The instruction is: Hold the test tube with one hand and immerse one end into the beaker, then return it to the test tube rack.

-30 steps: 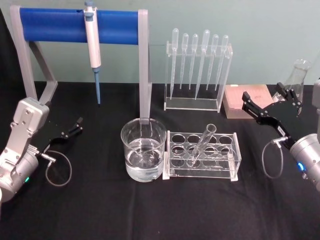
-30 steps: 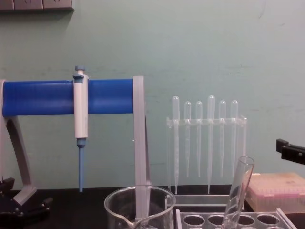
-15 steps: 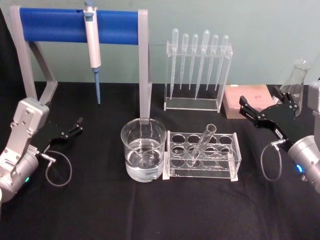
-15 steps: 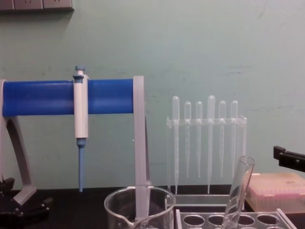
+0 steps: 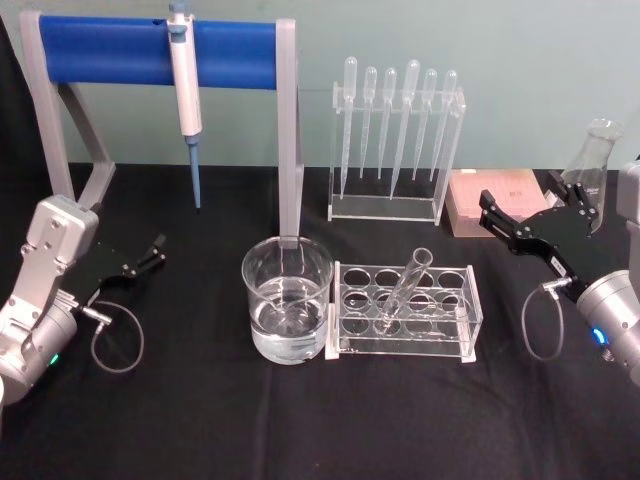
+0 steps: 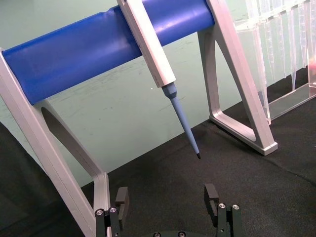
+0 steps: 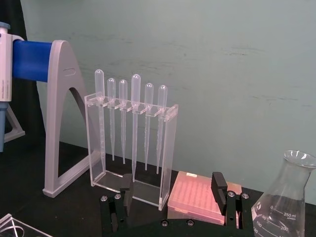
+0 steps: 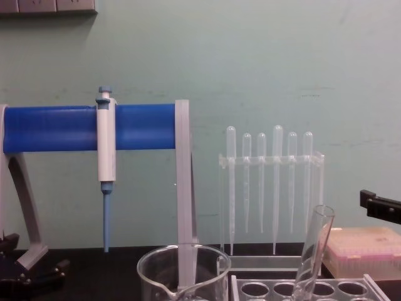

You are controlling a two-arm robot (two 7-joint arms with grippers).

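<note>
A pale green wall (image 8: 282, 56) closed off the room behind a surface (image 5: 300, 420) covered in black cloth. Largest on it was a stand (image 5: 160, 50) with a blue bar and grey legs at the back left, a white-and-blue pipettor (image 5: 185, 90) hanging from the bar, tip down. To its right stood a clear holder (image 5: 395, 130) with six thin plastic pipettes, then a pink box (image 5: 495, 200) and a glass flask (image 5: 592, 160) at the far right, the flask partly covered in the head view by the right gripper (image 5: 530, 215). Near the middle sat the beaker (image 5: 287, 300), partly filled with clear liquid, and just beside it on the right a clear rack (image 5: 405, 310) with round holes. The test tube (image 5: 405, 290) leaned tilted in that rack, its open rim up and away from the beaker; in the chest view the tube's lower end, the rack and the beaker were cut off by the frame's bottom edge. The right gripper hung above the surface to the right of the rack, well apart from the tube, its fingers (image 7: 218, 185) apart with nothing between them. The left gripper (image 5: 145, 258) sat low at the left side, well clear of the beaker, its fingers (image 6: 211, 195) likewise spread and empty. A thin looped cable (image 5: 118, 340) trailed from each wrist.
</note>
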